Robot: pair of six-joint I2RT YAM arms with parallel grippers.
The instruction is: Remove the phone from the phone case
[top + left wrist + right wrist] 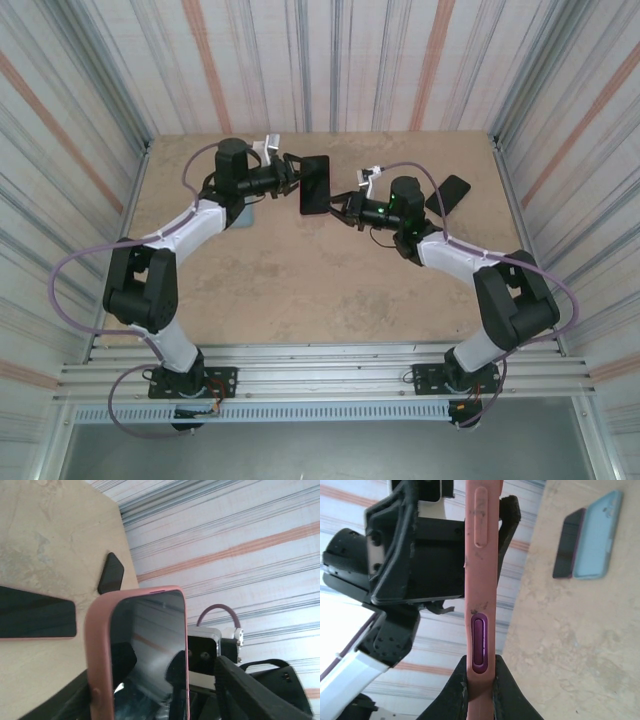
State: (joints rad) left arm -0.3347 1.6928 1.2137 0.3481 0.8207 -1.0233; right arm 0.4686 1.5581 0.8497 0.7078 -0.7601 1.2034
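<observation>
Pink rubber phone case (480, 580) with a black phone (150, 645) inside sat pinched in my right jaws; my left jaws, I couldn't tell.

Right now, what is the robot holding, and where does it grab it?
The pink phone. The right gripper pinches one end; the left gripper straddles the other, grip unclear.
</observation>
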